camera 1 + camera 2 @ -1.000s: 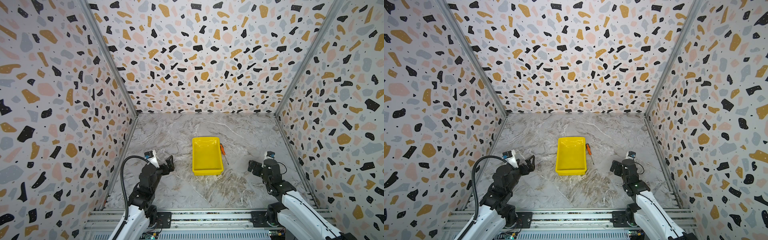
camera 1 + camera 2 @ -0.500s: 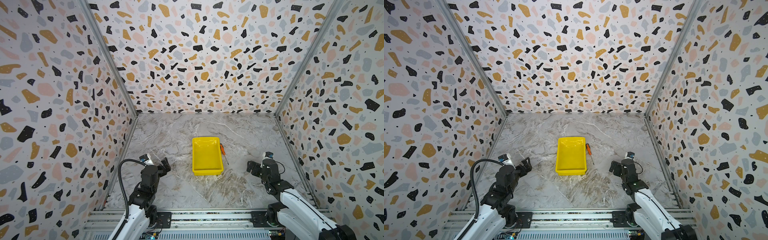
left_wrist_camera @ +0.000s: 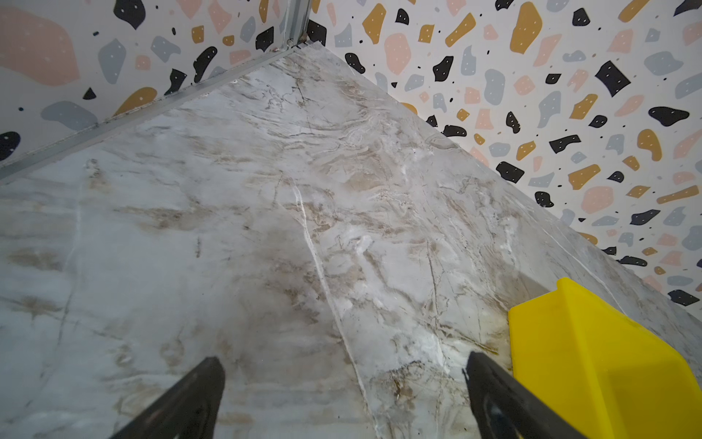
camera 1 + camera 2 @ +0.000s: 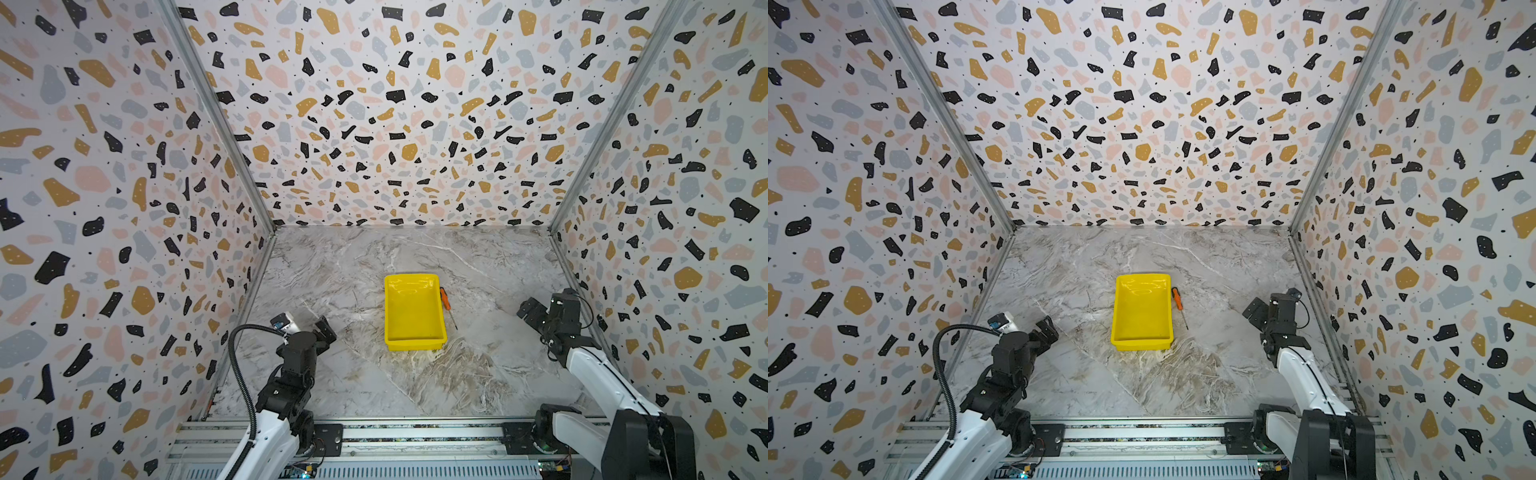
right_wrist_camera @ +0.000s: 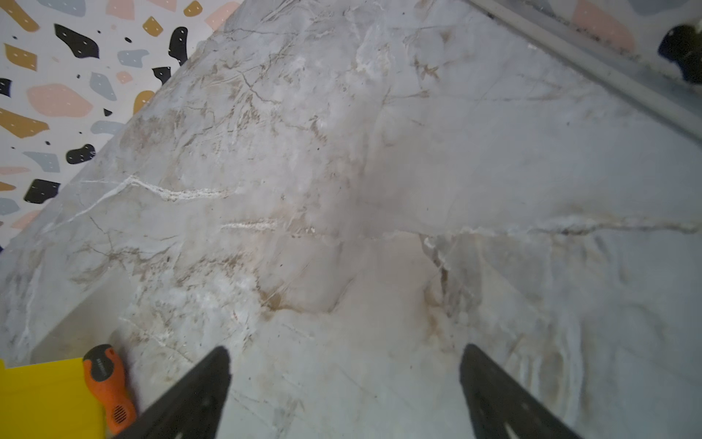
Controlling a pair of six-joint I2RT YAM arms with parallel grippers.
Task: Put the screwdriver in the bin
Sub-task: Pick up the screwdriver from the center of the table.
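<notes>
The bin (image 4: 413, 309) (image 4: 1142, 309) is a bright yellow shallow tray lying empty in the middle of the marble floor. The screwdriver (image 4: 445, 299) (image 4: 1178, 300), orange-handled with a thin dark shaft, lies on the floor against the bin's right side. My left gripper (image 4: 323, 329) (image 4: 1045, 329) (image 3: 342, 359) hovers open to the left of the bin (image 3: 588, 361), nothing between its fingers. My right gripper (image 4: 530, 309) (image 4: 1254, 309) (image 5: 346, 349) stands open well to the right of the screwdriver (image 5: 108, 384), over bare floor. Next to the orange handle a corner of the bin (image 5: 41, 399) shows.
Terrazzo-patterned walls (image 4: 395, 124) enclose the floor on three sides, with metal rails along their base. The right arm sits close to the right wall (image 4: 665, 291). An aluminium frame (image 4: 395, 436) carrying both arm bases runs along the front edge.
The right gripper has lifted and moved back toward the right wall, farther from the screwdriver. The left gripper has dipped slightly and stayed near its place. Bin and screwdriver have not moved.
</notes>
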